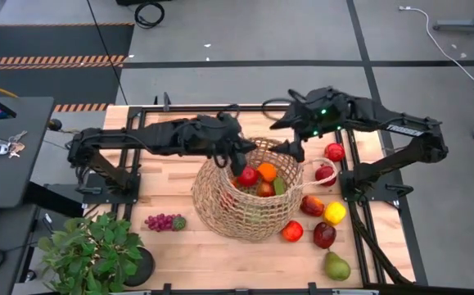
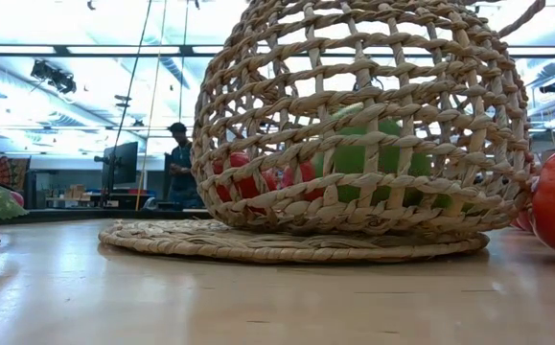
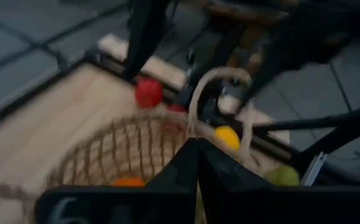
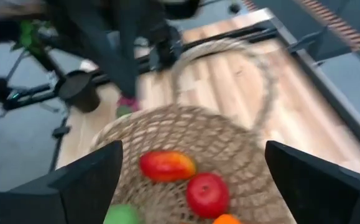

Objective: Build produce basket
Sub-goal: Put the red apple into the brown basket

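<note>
Seven loose pieces of produce sit to the right of the basket (image 1: 220,206), all on the right arm's side. Nearest you is the pear (image 1: 336,266). Behind it are a dark red fruit (image 1: 324,235) and a red one (image 1: 292,231) touching the basket wall, then a yellow piece (image 1: 334,213) and another red (image 1: 312,205). Farthest back are two red apples (image 1: 325,174) (image 1: 335,152). The grapes (image 1: 161,222) lie alone to the basket's left, just behind the plant (image 1: 89,246). The basket stands upright mid-table with its right handle flopped outward. It holds a red fruit (image 1: 248,175), an orange (image 1: 267,171), a darker red piece (image 1: 265,189) and something green (image 1: 279,186). In the low view a green fruit also shows low through the weave. At the far rim, the right gripper (image 1: 295,149) hangs over the right side with its jaws spread wide and nothing in them. The left gripper (image 1: 239,161) is at the rim's left side, clenched; you cannot tell whether it pinches the straw or only rests there. Judgement: the next pick belongs to the right arm. The far red apples lie just to its right and slightly nearer you, so expect a short swing out and down. The grapes' long axis runs left to right, and they suit the left arm better.
</note>
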Tool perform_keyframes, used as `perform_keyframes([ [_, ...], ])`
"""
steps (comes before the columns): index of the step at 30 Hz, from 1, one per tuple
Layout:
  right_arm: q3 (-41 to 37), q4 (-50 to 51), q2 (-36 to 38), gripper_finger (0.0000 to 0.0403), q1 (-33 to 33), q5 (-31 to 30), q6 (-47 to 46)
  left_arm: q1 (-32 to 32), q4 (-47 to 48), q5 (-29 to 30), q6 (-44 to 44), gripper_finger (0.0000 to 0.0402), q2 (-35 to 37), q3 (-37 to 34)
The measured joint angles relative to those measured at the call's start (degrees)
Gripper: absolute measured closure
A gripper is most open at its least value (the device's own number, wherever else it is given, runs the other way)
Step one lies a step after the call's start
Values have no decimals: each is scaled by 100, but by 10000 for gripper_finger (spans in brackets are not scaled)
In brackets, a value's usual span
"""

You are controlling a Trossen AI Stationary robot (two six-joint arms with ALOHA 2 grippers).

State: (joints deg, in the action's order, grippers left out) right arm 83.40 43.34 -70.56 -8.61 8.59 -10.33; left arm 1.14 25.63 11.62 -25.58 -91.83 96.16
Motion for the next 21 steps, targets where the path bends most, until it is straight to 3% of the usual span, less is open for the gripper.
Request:
perform_keyframes([
  [10, 0, 340, 746, 21, -240, -151, -153, 140, 428, 1003, 615, 390, 701, -202],
  [21, 9, 769, 1265, 23, 667, 610, -1052, 349, -1760, 1073, 46, 390, 2487, -2911],
])
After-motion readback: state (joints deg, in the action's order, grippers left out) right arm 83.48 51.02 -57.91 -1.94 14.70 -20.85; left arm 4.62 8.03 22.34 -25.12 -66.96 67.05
